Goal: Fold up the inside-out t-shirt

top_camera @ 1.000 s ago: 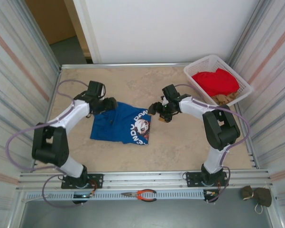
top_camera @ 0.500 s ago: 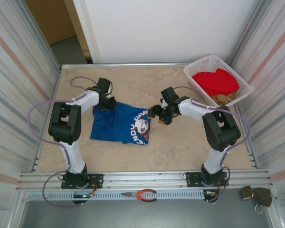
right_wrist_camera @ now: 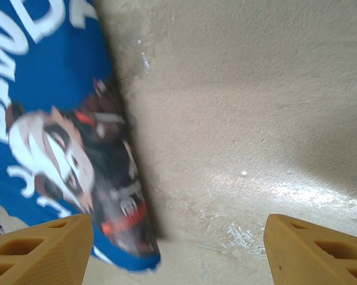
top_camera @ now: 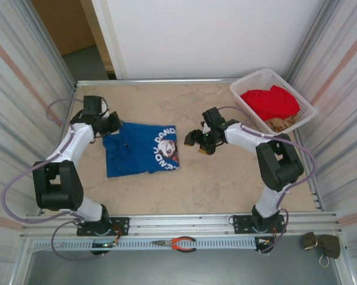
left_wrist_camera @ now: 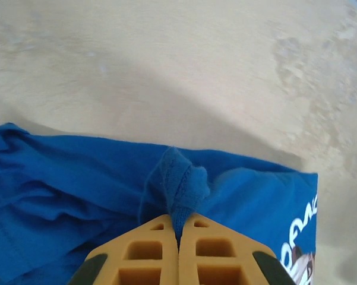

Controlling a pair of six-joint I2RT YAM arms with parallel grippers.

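The royal-blue cotton t-shirt with white lettering [top_camera: 141,148] lay rumpled on the beige stone-patterned worktop [top_camera: 237,178], left of its centre. The left pincer [left_wrist_camera: 178,231] was clamped tight on a bunched ridge of cloth at the shirt's far left corner. The right pincer [right_wrist_camera: 178,244] gaped wide, holding nothing, just beside the shirt's printed right edge.
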